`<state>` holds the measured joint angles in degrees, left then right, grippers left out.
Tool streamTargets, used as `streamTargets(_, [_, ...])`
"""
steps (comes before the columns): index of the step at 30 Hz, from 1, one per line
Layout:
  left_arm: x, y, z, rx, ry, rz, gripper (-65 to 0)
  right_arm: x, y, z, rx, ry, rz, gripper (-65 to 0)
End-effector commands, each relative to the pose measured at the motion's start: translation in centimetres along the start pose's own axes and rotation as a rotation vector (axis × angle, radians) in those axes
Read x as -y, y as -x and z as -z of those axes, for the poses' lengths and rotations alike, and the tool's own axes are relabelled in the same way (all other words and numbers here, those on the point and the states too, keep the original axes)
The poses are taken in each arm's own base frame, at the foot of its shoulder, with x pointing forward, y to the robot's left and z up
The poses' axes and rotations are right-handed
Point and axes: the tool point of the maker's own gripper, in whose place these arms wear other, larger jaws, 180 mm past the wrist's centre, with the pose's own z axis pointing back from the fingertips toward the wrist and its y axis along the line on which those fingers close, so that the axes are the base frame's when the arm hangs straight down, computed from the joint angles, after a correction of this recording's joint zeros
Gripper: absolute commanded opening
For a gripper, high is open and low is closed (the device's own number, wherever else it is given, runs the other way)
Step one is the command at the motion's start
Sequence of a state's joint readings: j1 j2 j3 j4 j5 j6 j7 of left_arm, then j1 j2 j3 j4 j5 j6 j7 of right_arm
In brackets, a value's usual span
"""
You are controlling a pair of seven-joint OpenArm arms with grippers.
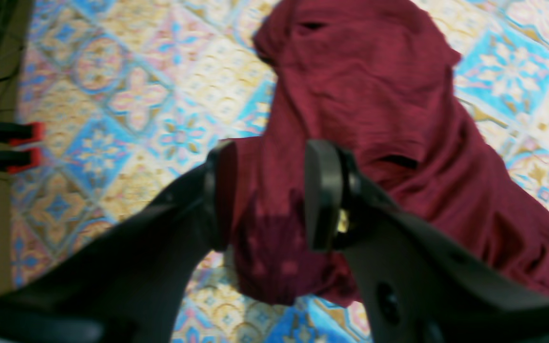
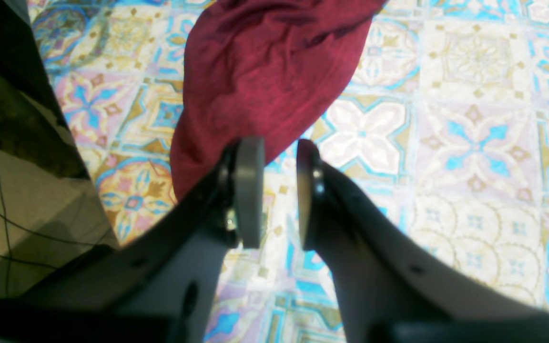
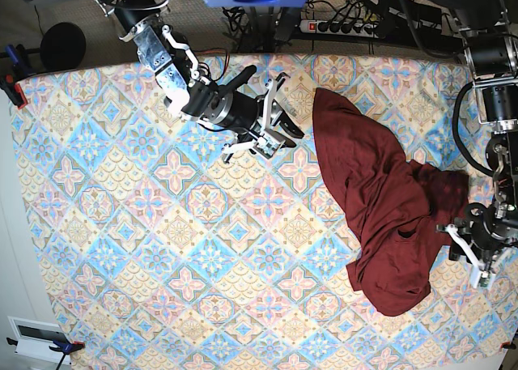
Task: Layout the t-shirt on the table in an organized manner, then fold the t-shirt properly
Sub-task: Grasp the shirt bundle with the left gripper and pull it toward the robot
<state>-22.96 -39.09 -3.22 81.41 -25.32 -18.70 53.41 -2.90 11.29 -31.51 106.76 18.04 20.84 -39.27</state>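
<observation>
The dark maroon t-shirt (image 3: 380,208) is left pretty bunched up on the right half of the patterned worktop (image 3: 121,224), draped in soft folds and nowhere near flat. A clump of its fabric is seen below the spread jaws of the left claw (image 1: 265,195); it isn't pinched. The right claw (image 2: 279,190) is held partly spread, nothing in it, just beside the shirt's edge.
</observation>
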Motion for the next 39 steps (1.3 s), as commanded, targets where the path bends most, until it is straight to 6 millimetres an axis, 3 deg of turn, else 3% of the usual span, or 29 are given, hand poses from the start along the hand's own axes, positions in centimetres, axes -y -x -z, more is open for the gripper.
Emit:
streamTargets(1, [-0.5,-1.4,-0.5,0.036,-0.014,0.021,-41.6,-0.1,-1.9,-0.2,0.062,-0.006,-0.01,-53.4])
streamTargets(4, [0.7,-0.1,0.4,-0.012,0.01,0.047,-41.6,-0.1,-1.8,-0.2,0.062,-0.006,-0.01,-53.4])
streamTargets(7, [-0.3,1.9,1.4,-0.076,-0.032,0.063,-41.6,-0.1,-1.8,-0.2,0.061,-0.005,-0.011,-53.4])
streamTargets(12, [-1.1,3.5,2.9,-0.083,-0.081,0.095,-41.6,-0.1,-1.7,-0.2,0.06,-0.005,-0.011,-53.4])
streamTargets(18, [1.9,4.5,4.6,-0.079,-0.023,0.189,-41.6,-0.1,-1.7,-0.2,0.06,-0.005,-0.011,-53.4])
streamTargets(22, [2.0,6.2,5.9,-0.102,-0.012,0.14,-41.6,-0.2,-1.8,-0.2,0.061,-0.005,-0.01,-53.4])
streamTargets(33, [2.2,4.2,6.9,-0.026,-0.022,0.137,-41.6,-0.1,-1.8,-0.2,0.062,-0.005,-0.011,-53.4])
streamTargets(39, [1.1,3.0,6.9,0.026,-0.094,0.093,-41.6,-0.1,-1.9,-0.2,0.062,-0.004,-0.013,-53.4])
